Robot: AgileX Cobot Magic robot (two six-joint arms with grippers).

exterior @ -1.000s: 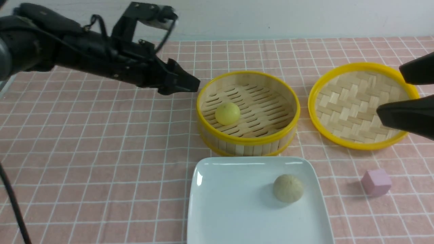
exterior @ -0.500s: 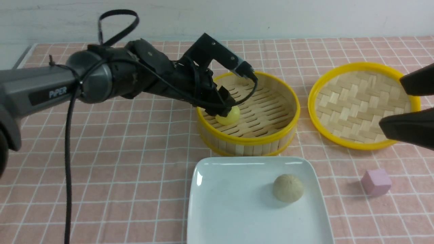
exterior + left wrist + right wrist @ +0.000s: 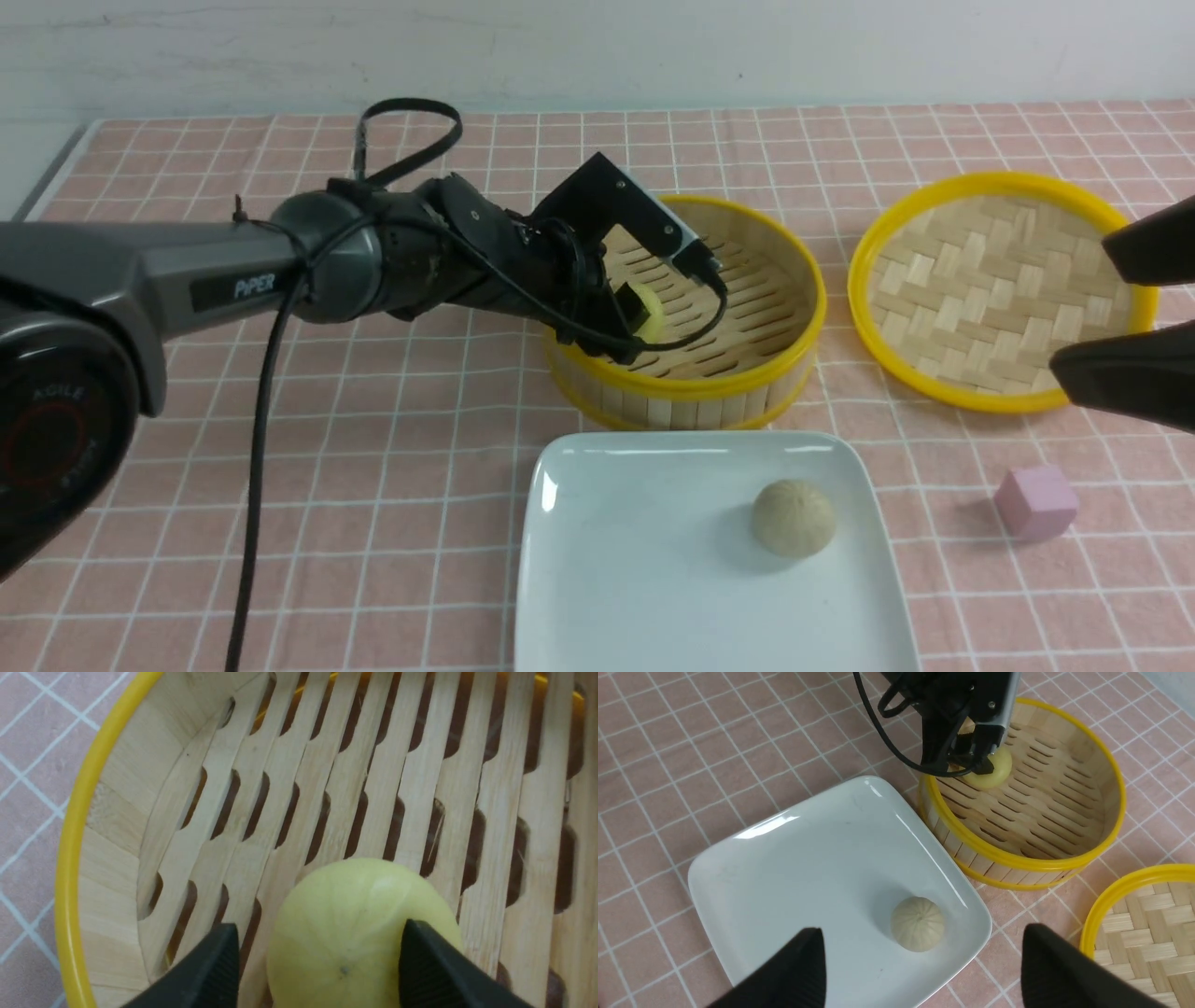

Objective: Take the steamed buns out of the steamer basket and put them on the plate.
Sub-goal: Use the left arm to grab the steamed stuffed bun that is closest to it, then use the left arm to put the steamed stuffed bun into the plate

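Nearest me, the beige bun point(image 3: 794, 518) sits on the white plate point(image 3: 635, 569). Just behind, inside the basket point(image 3: 747, 381), the left gripper point(image 3: 320, 927) straddles the yellow bun point(image 3: 652, 314), fingers apart with a gap on one side. Over the lid point(image 3: 971, 280) to the right, the right gripper point(image 3: 1083, 299) hangs spread wide, holding nothing.

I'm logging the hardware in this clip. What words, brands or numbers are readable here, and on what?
"PiPER": white lettering on the left arm's grey forearm.
"AGILE": faint, on that arm's round joint cap; the lettering lower on the cap is too blurred to read.
No text shows on the plate, steamer basket, woven lid, yellow bun, beige bun or pink cube.
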